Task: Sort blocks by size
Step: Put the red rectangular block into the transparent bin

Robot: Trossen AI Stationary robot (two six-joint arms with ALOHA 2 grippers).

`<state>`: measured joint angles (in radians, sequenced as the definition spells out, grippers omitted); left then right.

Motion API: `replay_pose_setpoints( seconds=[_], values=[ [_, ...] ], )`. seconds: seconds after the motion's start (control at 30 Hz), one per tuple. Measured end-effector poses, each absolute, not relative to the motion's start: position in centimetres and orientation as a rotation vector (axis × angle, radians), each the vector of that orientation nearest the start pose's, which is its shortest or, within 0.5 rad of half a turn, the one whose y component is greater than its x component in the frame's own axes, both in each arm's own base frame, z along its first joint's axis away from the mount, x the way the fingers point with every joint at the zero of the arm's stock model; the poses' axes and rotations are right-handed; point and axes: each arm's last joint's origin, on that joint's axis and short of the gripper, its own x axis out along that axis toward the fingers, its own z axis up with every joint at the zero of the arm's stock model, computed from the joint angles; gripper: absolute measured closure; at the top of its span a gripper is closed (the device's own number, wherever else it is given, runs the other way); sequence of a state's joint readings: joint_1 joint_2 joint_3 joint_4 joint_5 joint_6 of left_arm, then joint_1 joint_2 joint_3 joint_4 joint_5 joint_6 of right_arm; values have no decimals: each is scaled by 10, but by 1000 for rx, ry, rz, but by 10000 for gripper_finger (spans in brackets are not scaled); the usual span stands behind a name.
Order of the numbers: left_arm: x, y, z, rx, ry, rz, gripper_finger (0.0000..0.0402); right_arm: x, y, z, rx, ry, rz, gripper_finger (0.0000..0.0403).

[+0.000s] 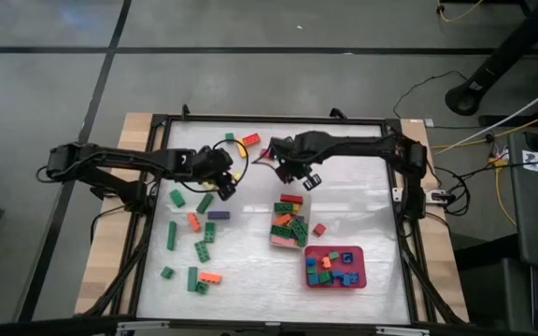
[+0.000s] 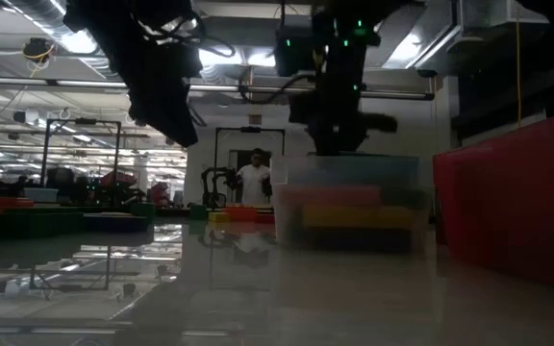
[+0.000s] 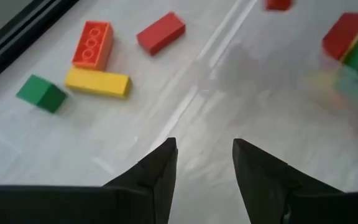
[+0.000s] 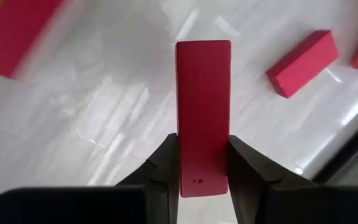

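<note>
The right arm reaches in from the table's right edge, stretched almost level across the far half of the white table top [image 1: 344, 201], its wrist bent down. The right gripper [image 4: 202, 163] hangs above the bare surface just beyond the far end of the clear rectangular plastic tub [image 1: 289, 245]. Its two dark fingers [image 4: 164, 163] are clamped on the long sides of a long smooth red plastic bar [image 4: 204, 112], which sticks straight out past the fingertips and is lifted clear of the table. Another red plastic brick [image 4: 303, 63] lies flat on the surface beyond it.

The left arm comes in from the table's left edge, likewise extended across the far half, elbow slightly raised. The left gripper [image 3: 204, 160] hovers over the table left of centre, its fingers partly apart with nothing between them; only bare table top shows in the gap. Ahead of it lie an orange three-stud brick [image 3: 92, 44], a red short brick [image 3: 161, 32], a yellow plastic bar [image 3: 98, 82] and a small green square brick [image 3: 41, 93], all loose on the surface.

Most of the remaining loose blocks [image 1: 192, 247], green, orange and purple, are scattered over the left near part of the table. The tub holds longer bars in green, red, yellow and orange. The red rectangular plastic tray [image 1: 355, 278], near the right front corner, holds short square pieces in blue, green and red. In the low view a person [image 2: 254, 179] stands far off in the room behind.
</note>
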<state>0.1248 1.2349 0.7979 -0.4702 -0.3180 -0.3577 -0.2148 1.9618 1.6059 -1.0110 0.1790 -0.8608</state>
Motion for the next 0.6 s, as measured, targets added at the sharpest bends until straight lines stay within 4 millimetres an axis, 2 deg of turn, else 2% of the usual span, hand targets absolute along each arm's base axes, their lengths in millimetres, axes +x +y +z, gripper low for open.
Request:
replay_pose_setpoints(
  seconds=[0.17,0.33,0.47,0.6],
  values=[
    [234,41,227,-194,859,558,259,385,-51,237,-704,1434,302,303],
    [234,41,227,-176,863,549,259,386,-21,238,-697,1437,317,303],
    [234,41,227,-176,863,549,259,386,-7,238,-685,1436,314,301],
    [234,40,227,-175,863,548,259,386,0,238,-653,1432,299,299]
  ],
)
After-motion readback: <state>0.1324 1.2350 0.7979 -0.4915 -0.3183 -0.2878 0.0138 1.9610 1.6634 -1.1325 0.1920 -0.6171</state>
